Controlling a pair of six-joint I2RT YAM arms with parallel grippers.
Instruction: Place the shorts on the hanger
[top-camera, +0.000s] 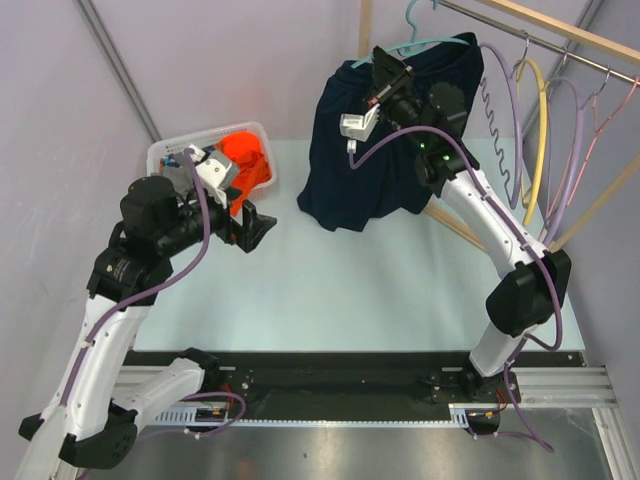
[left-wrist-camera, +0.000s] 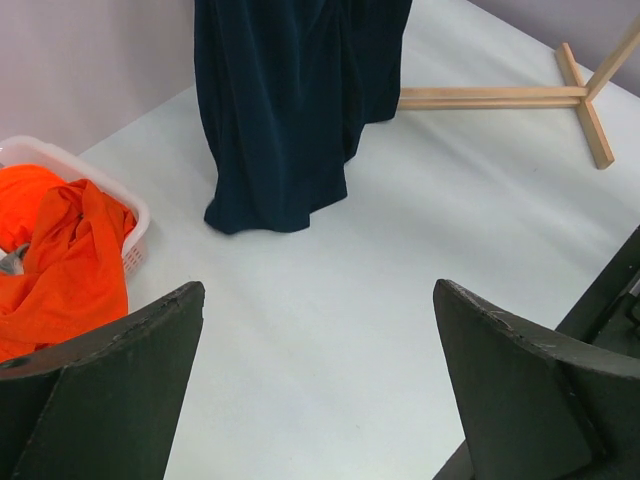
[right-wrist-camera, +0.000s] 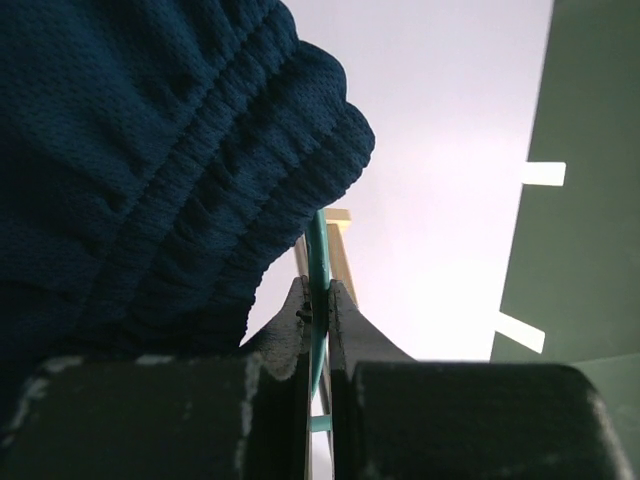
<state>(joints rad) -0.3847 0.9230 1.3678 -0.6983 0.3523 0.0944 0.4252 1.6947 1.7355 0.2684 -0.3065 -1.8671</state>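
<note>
So the shorts (top-camera: 385, 165) are up at roughly 1 o'clock on the table (top-camera: 330, 300) in the overhead view, draped over the teal hanger (top-camera: 432, 44) with the elastic waistband bunched at the top and the legs hanging straight down. Long axis is basically vertical, and from the left wrist cam the hem looks like it brushes the tabletop. My right gripper (right-wrist-camera: 318, 300) is pinched tight on the hanger wire just under the waistband, with the fabric sitting at about 10 o'clock from the fingers in that wrist view. That arm is carrying the whole thing and is by far the nearer one. The left gripper (left-wrist-camera: 318, 330) hangs wide open with nothing in it at about 9 o'clock on the table, and the shorts lie off toward its 2 o'clock, well apart. Just beside the left arm is the basket (top-camera: 170, 152) with the orange garment (top-camera: 248, 158). My read is the shorts are pretty much on. The hanger's hook sits near the end of the rail (top-camera: 560, 40) that carries the purple and yellow hangers, with the rail at about 3 o'clock from it, but I can't tell if it's actually caught on anything. If it isn't, any hang-up move goes that way with the right arm.
</note>
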